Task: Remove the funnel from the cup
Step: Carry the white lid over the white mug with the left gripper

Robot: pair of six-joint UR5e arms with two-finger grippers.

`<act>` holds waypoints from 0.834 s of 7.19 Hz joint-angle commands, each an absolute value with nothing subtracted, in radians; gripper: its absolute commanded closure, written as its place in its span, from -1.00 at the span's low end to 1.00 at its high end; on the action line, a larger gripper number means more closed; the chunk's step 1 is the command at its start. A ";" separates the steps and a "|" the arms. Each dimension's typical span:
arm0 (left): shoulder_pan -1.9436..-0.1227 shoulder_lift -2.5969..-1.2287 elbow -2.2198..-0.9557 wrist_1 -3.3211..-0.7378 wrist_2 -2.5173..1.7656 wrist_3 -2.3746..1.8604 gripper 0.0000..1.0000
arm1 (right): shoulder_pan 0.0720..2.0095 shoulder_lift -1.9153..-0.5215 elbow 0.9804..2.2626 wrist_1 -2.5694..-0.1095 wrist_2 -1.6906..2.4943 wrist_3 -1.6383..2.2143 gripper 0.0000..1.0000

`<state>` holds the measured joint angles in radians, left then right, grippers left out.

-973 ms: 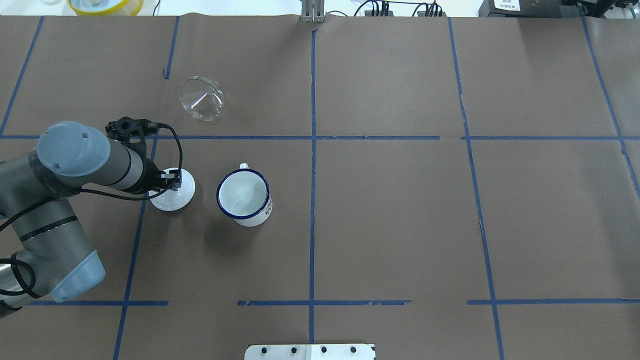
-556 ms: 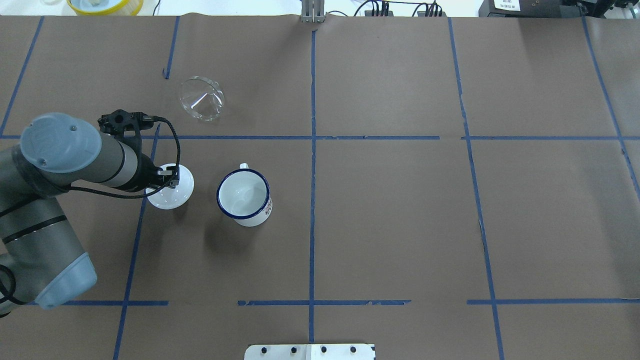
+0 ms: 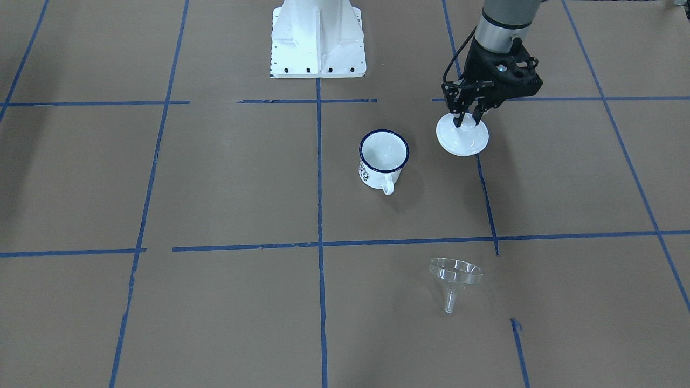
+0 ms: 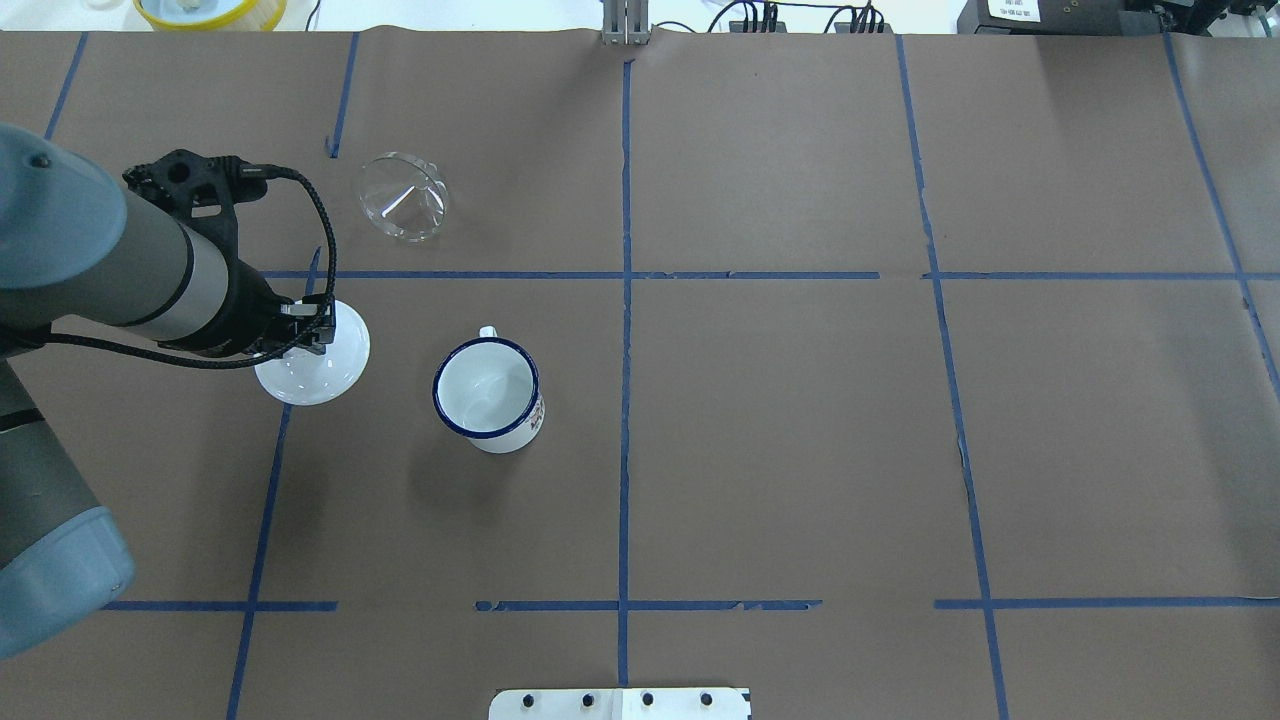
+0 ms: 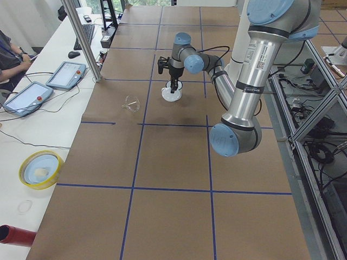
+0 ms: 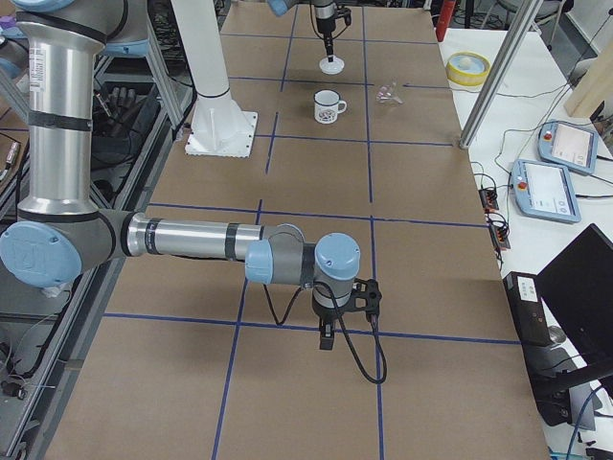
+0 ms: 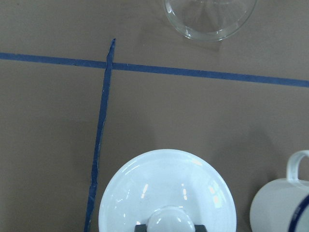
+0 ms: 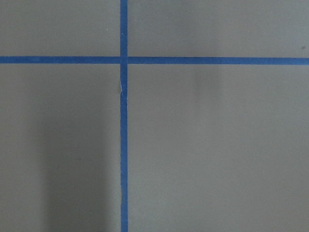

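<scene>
The clear funnel (image 4: 403, 197) lies on the table's paper, apart from the cup and beyond it; it also shows in the front view (image 3: 455, 272) and the left wrist view (image 7: 210, 17). The white mug with the blue rim (image 4: 487, 392) stands upright with nothing in it (image 3: 384, 156). My left gripper (image 4: 310, 335) is shut on the knob of a white domed lid (image 4: 310, 368), to the left of the mug (image 3: 462, 139). My right gripper (image 6: 326, 335) hangs over bare paper far from these things; I cannot tell whether it is open or shut.
Blue tape lines (image 4: 625, 300) cross the brown paper. The robot's white base plate (image 3: 317, 37) is at the near edge. A yellow dish (image 4: 210, 10) sits beyond the far left corner. A metal post (image 4: 625, 20) stands at the far edge.
My left arm has moved left and up with the white lid in its grip, away from the mug. The funnel and the mug have not moved.
</scene>
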<state>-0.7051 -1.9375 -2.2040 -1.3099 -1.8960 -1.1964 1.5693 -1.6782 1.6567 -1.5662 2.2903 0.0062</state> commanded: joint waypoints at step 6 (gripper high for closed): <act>-0.595 -2.200 -1.930 -1.347 -1.939 -1.419 1.00 | 1.569 -1.678 1.657 -1.566 2.290 0.006 -1.00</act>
